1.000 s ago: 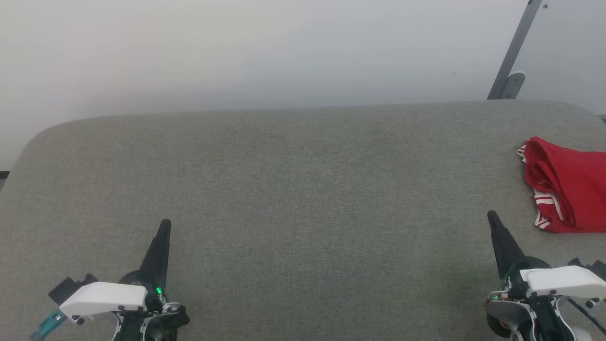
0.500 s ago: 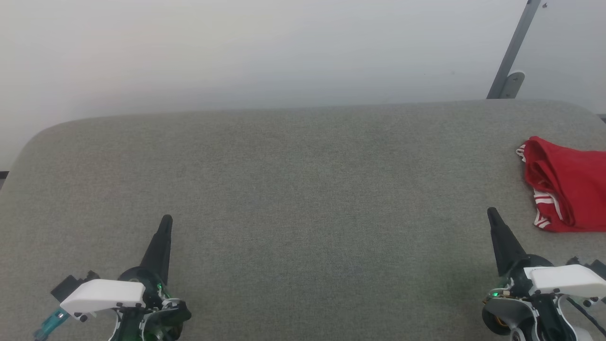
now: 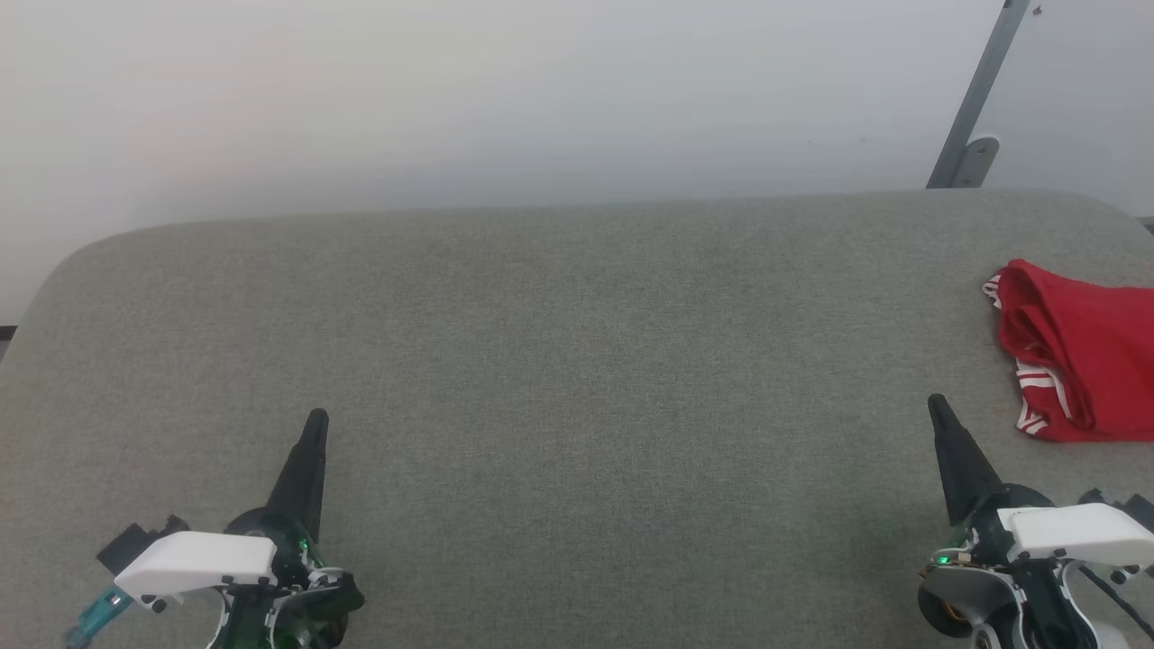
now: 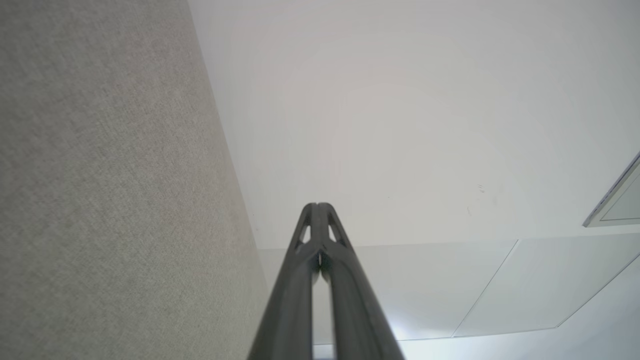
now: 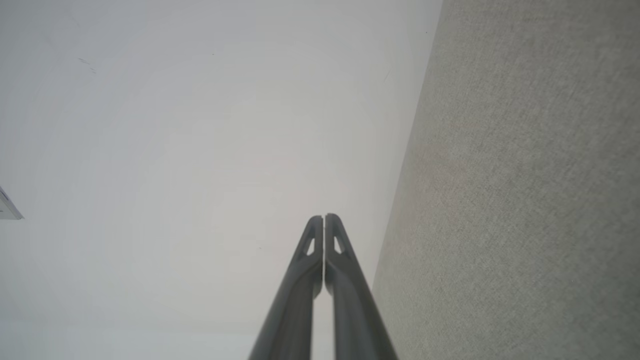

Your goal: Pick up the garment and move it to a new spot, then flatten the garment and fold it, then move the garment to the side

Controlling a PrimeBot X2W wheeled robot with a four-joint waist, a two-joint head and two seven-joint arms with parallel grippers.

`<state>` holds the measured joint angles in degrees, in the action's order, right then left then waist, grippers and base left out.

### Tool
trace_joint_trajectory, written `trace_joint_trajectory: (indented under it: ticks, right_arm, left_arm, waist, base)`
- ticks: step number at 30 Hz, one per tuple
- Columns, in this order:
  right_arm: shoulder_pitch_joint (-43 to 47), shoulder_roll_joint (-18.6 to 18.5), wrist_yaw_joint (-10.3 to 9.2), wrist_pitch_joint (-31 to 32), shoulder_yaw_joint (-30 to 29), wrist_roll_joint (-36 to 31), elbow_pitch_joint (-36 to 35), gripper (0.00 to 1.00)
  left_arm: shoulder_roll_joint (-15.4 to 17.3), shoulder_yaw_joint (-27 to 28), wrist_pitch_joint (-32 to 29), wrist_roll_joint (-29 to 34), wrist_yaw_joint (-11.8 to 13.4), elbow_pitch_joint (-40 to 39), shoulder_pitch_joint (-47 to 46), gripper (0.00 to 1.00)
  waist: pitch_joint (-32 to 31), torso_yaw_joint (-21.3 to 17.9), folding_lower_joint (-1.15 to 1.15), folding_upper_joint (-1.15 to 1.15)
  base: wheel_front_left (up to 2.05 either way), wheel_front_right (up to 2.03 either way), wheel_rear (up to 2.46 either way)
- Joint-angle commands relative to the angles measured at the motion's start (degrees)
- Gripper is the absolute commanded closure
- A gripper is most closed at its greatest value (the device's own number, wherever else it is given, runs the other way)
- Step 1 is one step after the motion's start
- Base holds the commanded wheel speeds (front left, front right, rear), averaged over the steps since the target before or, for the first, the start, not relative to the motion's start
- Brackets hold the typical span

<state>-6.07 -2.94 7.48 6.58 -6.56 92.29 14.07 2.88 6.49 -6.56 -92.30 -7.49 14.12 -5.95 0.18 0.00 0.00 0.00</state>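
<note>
Robot arms sit low at the near edge of a grey fabric-covered bench (image 3: 577, 361), the left pincer (image 3: 315, 419) at the head view's lower left and the right pincer (image 3: 935, 404) at its lower right, both pointing away from the robot toward a pale wall (image 3: 451, 99). The garment (image 3: 1082, 351), bright red with red-and-white striped trim showing along its left side, lies folded at the far right of the bench, partly cut off by the picture's right border. The right pincer's tip is near the shirt's lower left corner but apart from it. The left pincer is well apart from it, across the width of the bench.

Seen from the left wrist, the left pincer (image 4: 317, 206) has its two dark fingers pressed together at the tips with nothing between them, the bench (image 4: 100, 175) running down the left of that view. Seen from the right wrist, the right pincer (image 5: 324, 217) is likewise pressed together and empty, with the bench (image 5: 525, 175) along the right. A grey metal strut (image 3: 978, 95) rises at a slant behind the bench's far right corner.
</note>
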Motion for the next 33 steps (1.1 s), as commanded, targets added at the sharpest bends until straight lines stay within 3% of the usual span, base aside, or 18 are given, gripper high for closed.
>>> trace_joint_trajectory:
  ticks: [1,33]
  right_arm:
    - [-0.3,0.2,0.02,0.1,0.0,0.2,-0.2,1.0]
    - [-0.3,0.2,0.02,0.1,0.0,0.2,-0.2,1.0]
  left_arm:
    - [-0.2,0.2,-0.2,-0.2,0.0,-0.2,-0.6,1.0]
    - [-0.2,0.2,-0.2,-0.2,0.0,-0.2,-0.6,1.0]
  waist:
    - [0.0,0.0,0.0,0.0]
    - [0.0,0.0,0.0,0.0]
  base:
    - [0.0,0.0,0.0]
    - [0.0,0.0,0.0]
